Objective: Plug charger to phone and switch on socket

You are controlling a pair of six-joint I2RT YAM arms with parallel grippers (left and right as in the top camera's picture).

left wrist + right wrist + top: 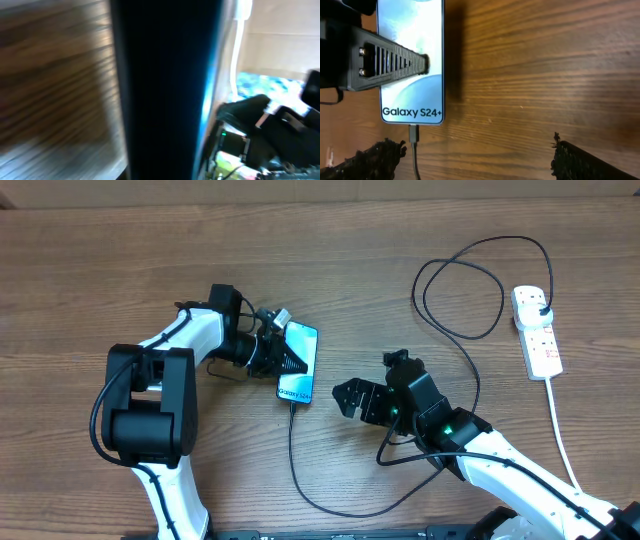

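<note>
Phone (303,340), Galaxy S24+, charger (292,460) seated at 6 o'clock, we clamp in left gripper (289,358); right gripper (343,399), 4 o'clock, spread wide.

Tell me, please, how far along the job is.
Done: the charger tip sits in the phone. In hand: the left gripper clamps the phone; the right gripper hangs open nearby. Left: switching on the socket, whose switches are too small to read.

The lit cyan phone (298,362) sits mid-table. The black charger (291,442) is plugged into its lower end and loops to the white socket (537,332).
</note>
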